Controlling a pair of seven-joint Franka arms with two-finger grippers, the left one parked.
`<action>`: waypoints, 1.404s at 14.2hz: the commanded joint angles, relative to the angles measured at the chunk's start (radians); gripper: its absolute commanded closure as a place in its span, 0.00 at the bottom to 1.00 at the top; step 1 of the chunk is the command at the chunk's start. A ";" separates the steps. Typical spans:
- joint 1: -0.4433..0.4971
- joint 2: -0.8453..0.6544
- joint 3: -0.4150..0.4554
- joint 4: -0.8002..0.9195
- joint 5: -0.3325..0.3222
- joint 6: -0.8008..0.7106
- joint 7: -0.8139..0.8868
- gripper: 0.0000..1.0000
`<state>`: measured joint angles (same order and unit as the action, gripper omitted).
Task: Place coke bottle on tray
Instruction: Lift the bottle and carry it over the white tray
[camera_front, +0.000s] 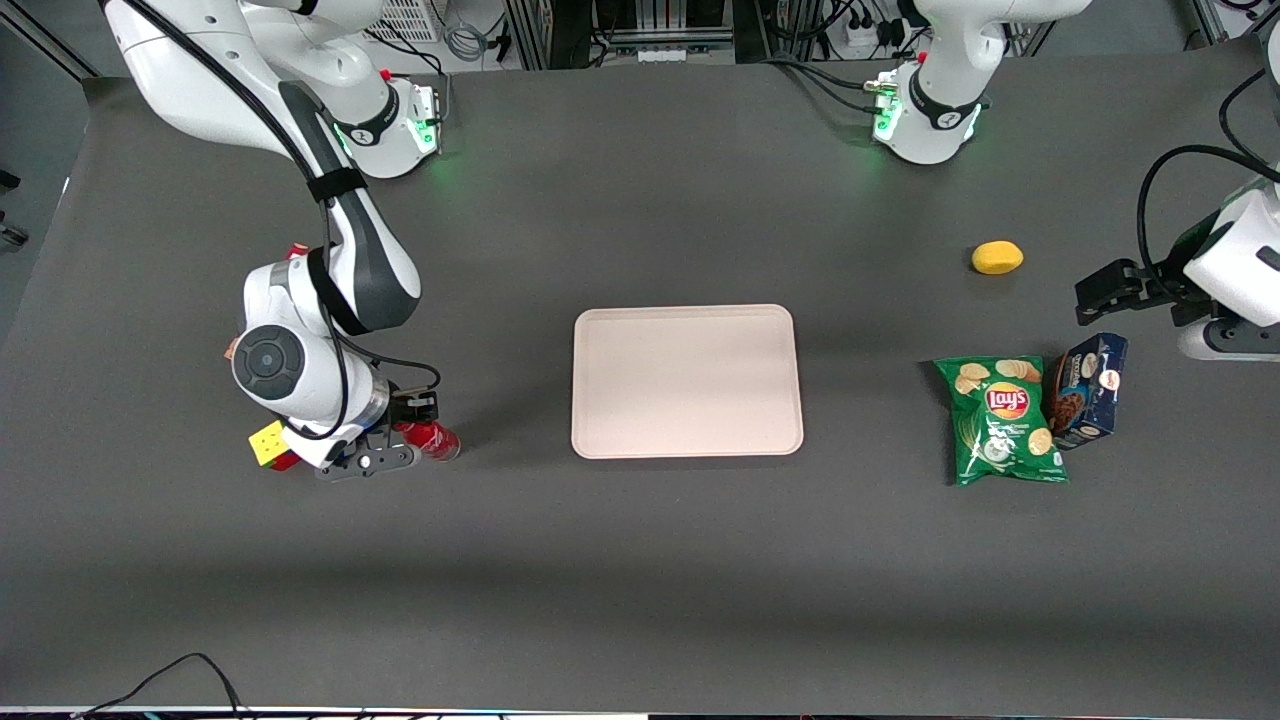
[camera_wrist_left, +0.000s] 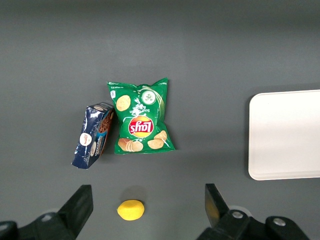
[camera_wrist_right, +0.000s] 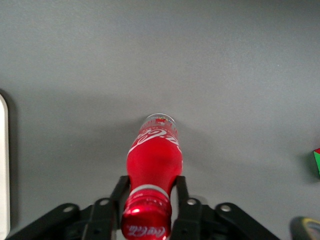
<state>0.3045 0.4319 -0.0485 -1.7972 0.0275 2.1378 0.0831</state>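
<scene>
The gripper (camera_front: 398, 440) sat well above the worktop (camera_front: 640, 560) toward the working arm's end, its two fingers closed against the neck and shoulder of the coke bottle (camera_front: 430, 438), just under the red cap. In the wrist view the bottle (camera_wrist_right: 154, 172) ran straight away from the gripper (camera_wrist_right: 150, 192), cap nearest the camera and clear base farthest, apparently standing upright, though whether it was resting on the worktop or lifted clear could not be told. The tray (camera_front: 687, 381) lay well apart, toward the middle of the worktop and empty, so the coming move would be a sideways carry toward the parked arm's end. A colourful cube (camera_front: 268, 442) sat just beside the wrist, partly hidden by the arm.
</scene>
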 joint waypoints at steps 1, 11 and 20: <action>0.004 -0.042 0.009 -0.025 0.014 0.011 -0.017 0.93; 0.002 -0.146 0.015 0.174 0.011 -0.269 -0.023 1.00; 0.015 -0.219 0.050 0.361 0.020 -0.550 0.039 1.00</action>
<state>0.3049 0.1833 -0.0271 -1.4786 0.0287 1.6078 0.0828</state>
